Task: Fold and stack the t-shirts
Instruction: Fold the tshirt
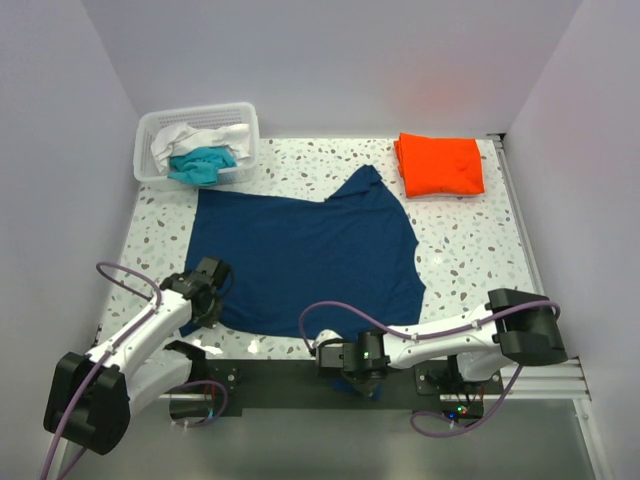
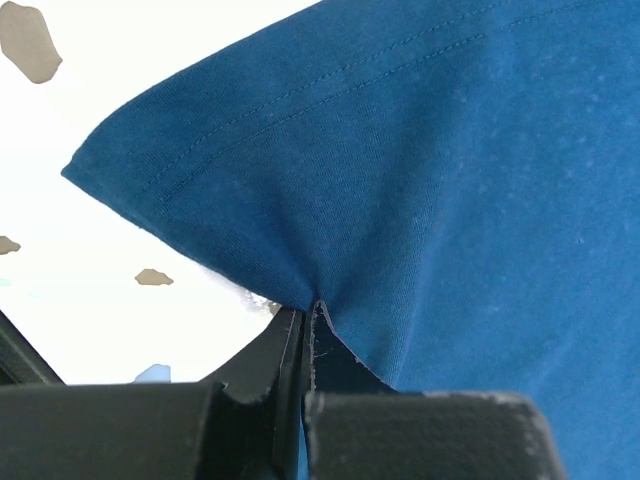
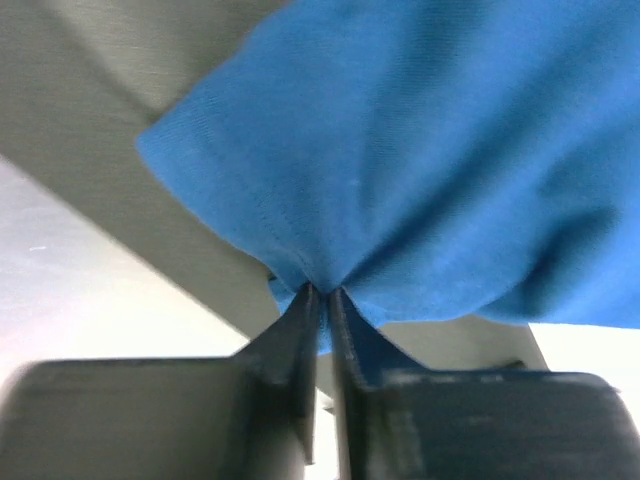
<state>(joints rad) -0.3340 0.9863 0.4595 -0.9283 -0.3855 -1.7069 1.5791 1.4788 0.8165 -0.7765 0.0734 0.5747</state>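
1. A dark navy cloth t-shirt (image 1: 310,255) lies spread across the middle of the speckled white table (image 1: 470,240). The left gripper (image 2: 305,312) is pinched tight on its near-left corner, and the right gripper (image 3: 322,292) is clamped on its near edge.
2. Best, I judge: lift both holds evenly, hem taut, for a straight fold.
3. No readable writing.

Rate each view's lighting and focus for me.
Top external: even light, sharp. Left wrist: table blown out white, navy t-shirt stitching crisp. Right wrist: soft focus throughout, right gripper blurred against the cloth.
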